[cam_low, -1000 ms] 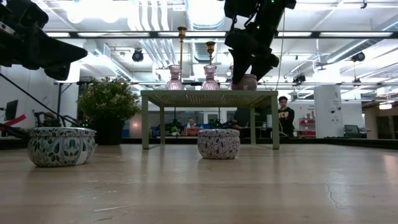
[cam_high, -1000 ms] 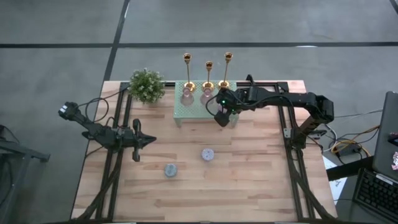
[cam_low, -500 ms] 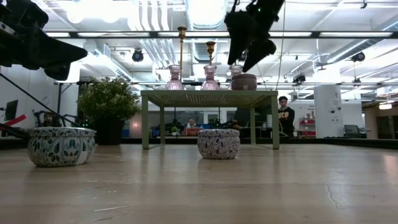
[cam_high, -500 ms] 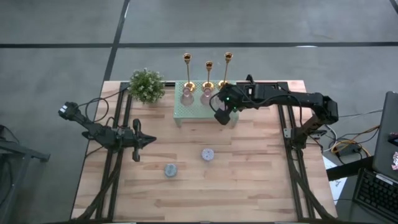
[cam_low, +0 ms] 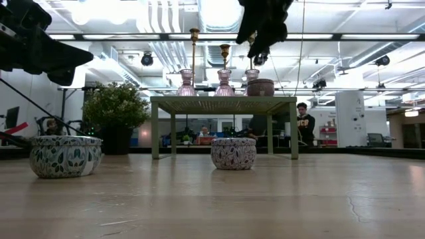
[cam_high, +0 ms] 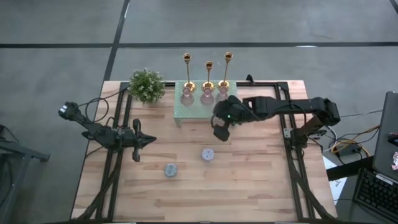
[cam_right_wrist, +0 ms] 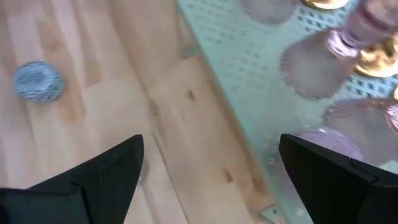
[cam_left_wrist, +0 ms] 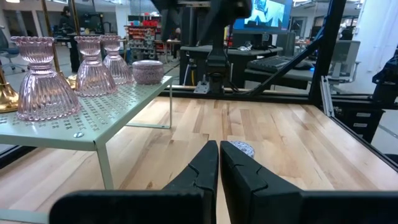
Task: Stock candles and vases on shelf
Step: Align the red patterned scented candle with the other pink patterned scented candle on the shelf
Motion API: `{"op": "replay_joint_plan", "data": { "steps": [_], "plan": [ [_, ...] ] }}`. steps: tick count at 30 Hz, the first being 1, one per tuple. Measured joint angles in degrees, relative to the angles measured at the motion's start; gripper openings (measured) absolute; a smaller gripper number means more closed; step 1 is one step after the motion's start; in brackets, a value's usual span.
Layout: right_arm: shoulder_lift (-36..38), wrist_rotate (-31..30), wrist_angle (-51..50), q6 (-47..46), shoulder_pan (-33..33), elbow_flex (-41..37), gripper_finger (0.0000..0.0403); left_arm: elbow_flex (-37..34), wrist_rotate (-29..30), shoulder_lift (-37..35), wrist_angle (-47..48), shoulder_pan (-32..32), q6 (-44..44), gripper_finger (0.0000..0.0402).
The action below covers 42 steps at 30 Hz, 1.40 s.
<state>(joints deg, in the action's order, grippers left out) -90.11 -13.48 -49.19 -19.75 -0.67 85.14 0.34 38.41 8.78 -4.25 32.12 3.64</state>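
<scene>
The mint-green shelf [cam_high: 198,111] stands at the table's far middle. Three pink vases [cam_high: 206,95] stand along its far edge, and a mauve-pink candle [cam_low: 260,87] rests on its right end; the candle also shows in the left wrist view [cam_left_wrist: 148,71]. A lavender candle [cam_high: 208,154] and a blue-grey candle [cam_high: 170,170] sit on the table. My right gripper [cam_high: 218,131] hangs open and empty above the table, just in front of the shelf's right end. My left gripper [cam_high: 142,142] waits shut at the left.
A leafy potted plant [cam_high: 147,85] stands left of the shelf. Three gold candlesticks [cam_high: 209,65] rise behind the vases. Black frame rails [cam_high: 288,134] run along both sides of the table. Bare wood [cam_high: 249,180] lies at the near right.
My right gripper has risen off the mauve-pink candle and drawn back from the shelf toward the table's near edge. The candle stays on the shelf's right end.
</scene>
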Motion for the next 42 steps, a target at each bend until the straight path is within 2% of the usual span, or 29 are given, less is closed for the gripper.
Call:
{"op": "replay_joint_plan", "data": {
  "steps": [9, 22, 27, 36, 42],
  "plan": [
    [0.0, -0.05, 3.69, 3.93, 6.45, -0.02, 0.0368, 0.0, 0.0, 0.0, -0.01, 0.0, 0.0, 0.0021],
    [-1.09, 0.27, 10.75, 13.18, 12.2, -3.36, 0.0368, 0.0, 0.0, 0.0, 0.0, 0.0, 0.0, 0.0021],
    [-4.66, 1.15, 11.53, 11.59, 12.53, -4.47, 0.0368, 0.0, 0.0, 0.04, -0.03, -0.02, 0.0, 0.0021],
    [-12.26, 7.47, 13.41, 13.6, 12.83, -4.94, 0.0368, 0.0, -0.01, 0.2, -0.02, -0.01, 0.0, 0.0021],
    [-17.07, 7.7, 14.08, 14.62, 12.83, -4.94, 0.0368, 0.0, 0.0, 0.2, -0.02, -0.02, 0.0, 0.0021]
  ]
}}
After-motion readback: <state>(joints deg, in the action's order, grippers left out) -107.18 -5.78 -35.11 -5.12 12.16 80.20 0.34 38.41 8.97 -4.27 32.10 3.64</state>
